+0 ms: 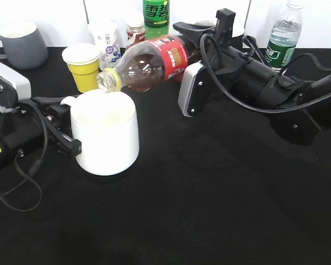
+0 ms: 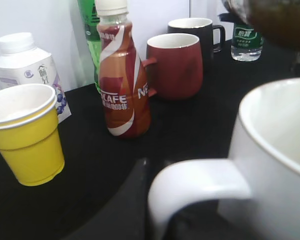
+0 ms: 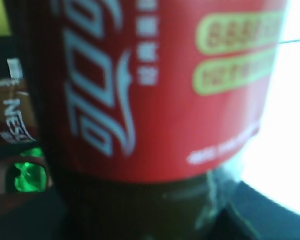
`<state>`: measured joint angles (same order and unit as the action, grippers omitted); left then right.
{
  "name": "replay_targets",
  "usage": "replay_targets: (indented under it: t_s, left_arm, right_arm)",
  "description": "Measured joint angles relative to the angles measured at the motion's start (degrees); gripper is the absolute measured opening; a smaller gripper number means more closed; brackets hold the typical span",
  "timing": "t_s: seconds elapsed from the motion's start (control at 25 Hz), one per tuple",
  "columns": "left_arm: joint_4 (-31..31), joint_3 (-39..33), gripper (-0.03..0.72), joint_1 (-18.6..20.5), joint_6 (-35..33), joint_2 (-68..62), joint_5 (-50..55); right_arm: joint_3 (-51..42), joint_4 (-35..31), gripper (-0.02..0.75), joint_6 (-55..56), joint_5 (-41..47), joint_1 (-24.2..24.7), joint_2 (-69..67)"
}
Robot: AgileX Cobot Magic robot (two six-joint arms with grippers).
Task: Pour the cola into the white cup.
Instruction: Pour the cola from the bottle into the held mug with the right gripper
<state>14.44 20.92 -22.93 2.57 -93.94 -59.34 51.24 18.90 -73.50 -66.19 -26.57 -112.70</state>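
Observation:
The cola bottle (image 1: 154, 61), clear with a red label and dark liquid, lies tilted on its side in my right gripper (image 1: 194, 55), its open neck over the rim of the white cup (image 1: 107, 135). The red label fills the right wrist view (image 3: 160, 85). The white cup is held above the black table. My left gripper (image 1: 63, 130) is shut on its handle (image 2: 200, 182); the cup's rim shows in the left wrist view (image 2: 275, 130). No cola stream is visible.
Behind the cup stand a small yellow cup (image 1: 84, 66), a white carton (image 1: 106, 38), a Nescafe bottle (image 2: 122, 75), a green soda bottle (image 1: 156, 16), a grey mug (image 1: 22, 44), a red mug (image 2: 174, 65), a black mug (image 2: 195, 37) and a water bottle (image 1: 284, 33).

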Motion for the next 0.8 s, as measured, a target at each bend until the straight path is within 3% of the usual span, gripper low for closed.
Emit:
replay_targets:
  t_s: [0.8]
  left_arm:
    - [1.45,0.0,0.041,0.0,-0.05,0.0,-0.62]
  right_arm:
    - [0.0,-1.59,0.375,-7.05,-0.25,0.0,0.0]
